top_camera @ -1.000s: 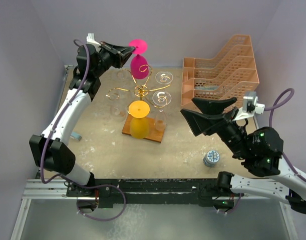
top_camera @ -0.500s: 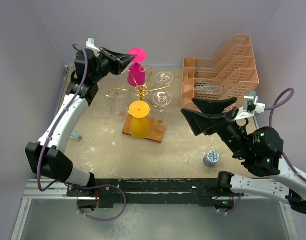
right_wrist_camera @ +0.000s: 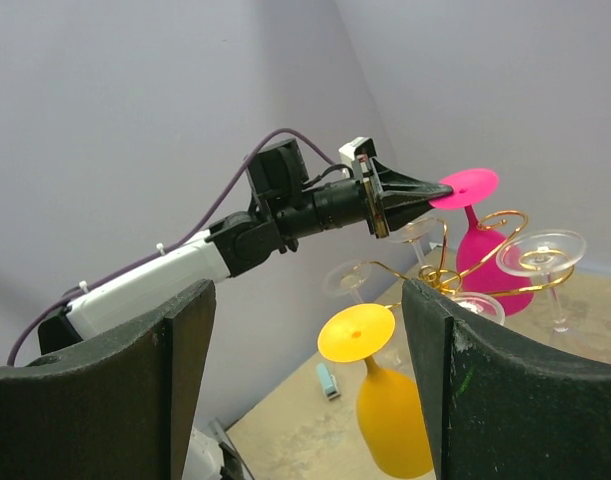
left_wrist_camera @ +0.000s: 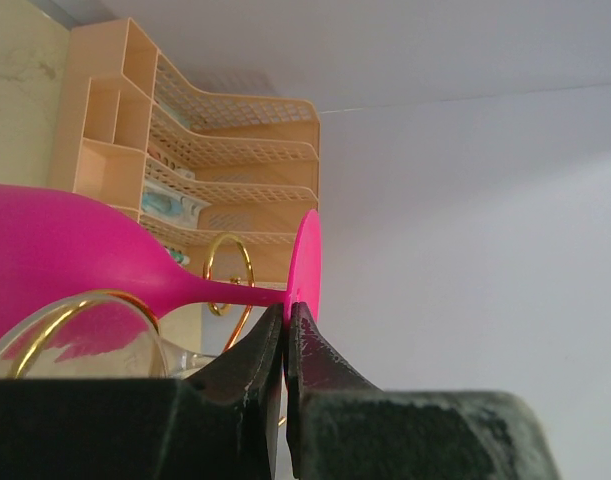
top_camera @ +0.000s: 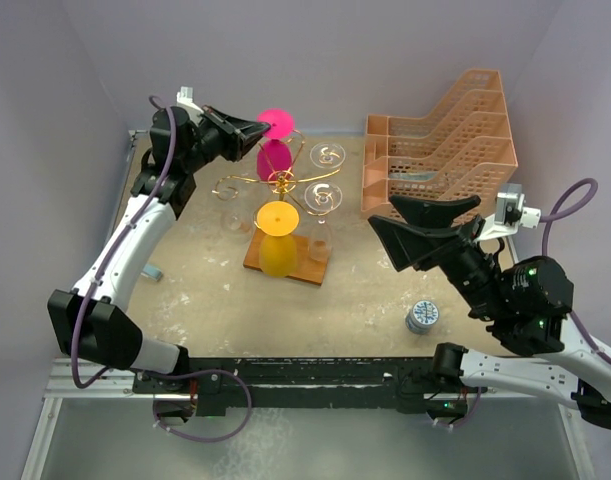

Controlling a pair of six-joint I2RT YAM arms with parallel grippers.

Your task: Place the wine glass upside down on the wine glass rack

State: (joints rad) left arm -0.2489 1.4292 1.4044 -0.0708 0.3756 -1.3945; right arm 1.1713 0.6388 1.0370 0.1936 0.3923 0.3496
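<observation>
Two arms in view, yours to read as follows; left gripper (top_camera: 257, 128) is out at the far left of the table (top_camera: 210, 295), its fingers pinched tight on the rim of the round foot of the pink wine glass (top_camera: 273, 158); left wrist view shows both fingertips (left_wrist_camera: 270, 335) closed on that disc with no gap; glass is inverted, foot uppermost, bowl hanging below and tilted a little; bowl sits in among the far scrolled arms of the gold wine glass rack (top_camera: 282, 180), just behind the central post; from the right wrist view a gold curl crosses in front of the stem, but you cannot tell whether the stem is seated in it or merely beside it; yellow wine glass (top_camera: 276, 250) hangs upside down from the near arm, over the square wooden base; clear glasses (top_camera: 328, 155) hang on the right-hand arms; right gripper (top_camera: 380, 212) is raised over the right half of the table, fingers spread wide, holding nothing, well apart from the rack; peach tray stack (top_camera: 445, 140) stands at the far right; small round tin (top_camera: 421, 317) lies near the right arm.
</observation>
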